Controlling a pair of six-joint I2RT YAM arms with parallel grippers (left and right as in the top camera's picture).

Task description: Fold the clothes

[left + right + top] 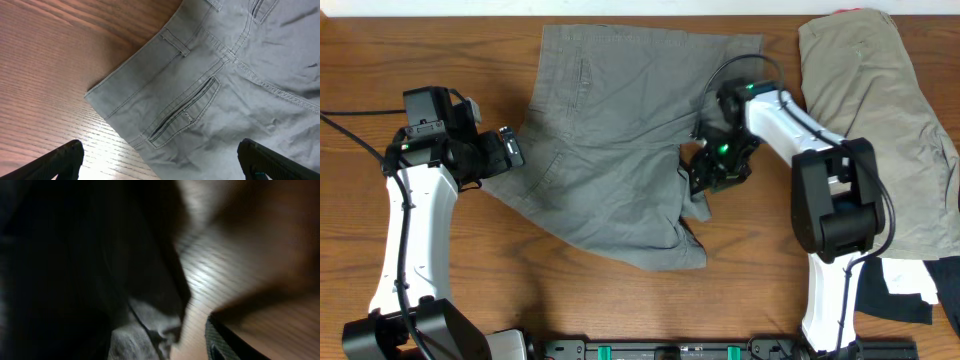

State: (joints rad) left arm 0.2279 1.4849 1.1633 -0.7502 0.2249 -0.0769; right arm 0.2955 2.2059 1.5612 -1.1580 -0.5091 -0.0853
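Note:
The mid-grey shorts [620, 150] lie spread and wrinkled in the middle of the table, waistband to the left. My left gripper [506, 150] hovers over the waistband's lower corner, jaws wide open and empty. The left wrist view shows the waistband, a belt loop and the stitched pocket [185, 115] between its fingers [165, 160]. My right gripper [705, 172] sits low at the shorts' right edge, where the cloth bunches. In the dark, blurred right wrist view, grey cloth [145, 335] lies beside one visible finger with bare table between; the other finger is hidden. The khaki-beige shorts [875, 110] lie at the far right.
A dark and a white garment [905, 290] lie at the front right under the khaki pair. The wooden table [470, 280] shows bare at the left and front. A black rail [720, 350] runs along the front edge.

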